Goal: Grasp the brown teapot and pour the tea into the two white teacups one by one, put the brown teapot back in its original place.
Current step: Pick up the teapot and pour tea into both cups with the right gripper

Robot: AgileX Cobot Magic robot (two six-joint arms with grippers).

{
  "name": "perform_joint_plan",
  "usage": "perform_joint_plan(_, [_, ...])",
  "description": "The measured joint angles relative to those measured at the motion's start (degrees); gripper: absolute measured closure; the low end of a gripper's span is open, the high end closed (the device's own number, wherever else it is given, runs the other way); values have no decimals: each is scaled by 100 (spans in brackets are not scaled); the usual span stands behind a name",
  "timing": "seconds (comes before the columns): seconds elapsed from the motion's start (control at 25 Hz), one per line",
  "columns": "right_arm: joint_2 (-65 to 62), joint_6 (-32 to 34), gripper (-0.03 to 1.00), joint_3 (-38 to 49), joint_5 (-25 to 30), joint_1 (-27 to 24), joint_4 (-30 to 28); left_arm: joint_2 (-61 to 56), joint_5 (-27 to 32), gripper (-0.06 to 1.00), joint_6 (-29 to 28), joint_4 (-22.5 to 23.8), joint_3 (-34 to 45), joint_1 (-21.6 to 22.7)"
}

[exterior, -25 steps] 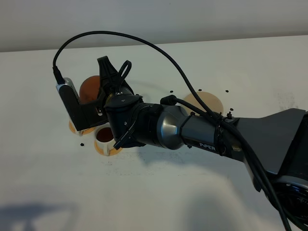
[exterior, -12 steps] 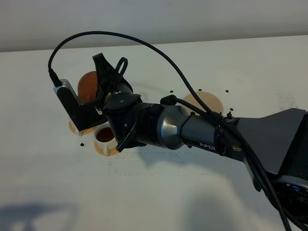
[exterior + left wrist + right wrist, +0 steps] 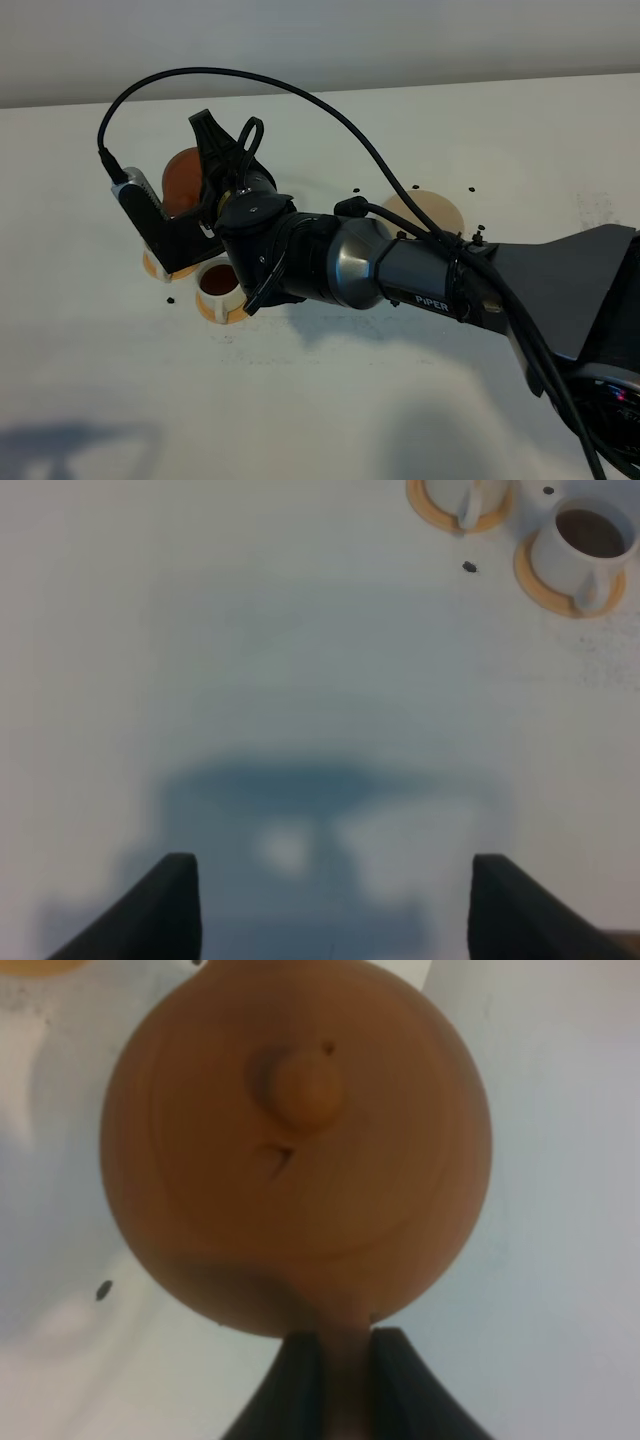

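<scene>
You have bare table (image 3: 330,400) toward the near side and the right; its far edge runs not far behind the teapot (image 3: 178,178). Your right gripper (image 3: 345,1348) is clamped on the teapot's handle, the pot beyond its fingertips, near the full cup (image 3: 218,283). The coaster (image 3: 425,210) lies well right. Your left gripper (image 3: 335,880) hangs spread wide over bare table.

The high camera looks down across the table (image 3: 330,400) toward the far wall (image 3: 320,40), over my right arm (image 3: 400,275). My left wrist camera hangs well above the table, facing down. My right wrist camera looks at the teapot (image 3: 296,1150) from very close. The high and left views share the filled cup (image 3: 585,545).
</scene>
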Motion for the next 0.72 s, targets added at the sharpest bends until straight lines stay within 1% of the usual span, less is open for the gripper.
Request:
perform_joint_plan(0.2, [0, -6, 85, 0, 84, 0, -196, 0, 0, 38, 0, 0, 0, 0])
perform_joint_plan(0.4, [0, -137, 85, 0, 104, -13, -232, 0, 0, 38, 0, 0, 0, 0])
perform_joint_plan(0.72, [0, -169, 85, 0, 173, -60, -249, 0, 0, 38, 0, 0, 0, 0])
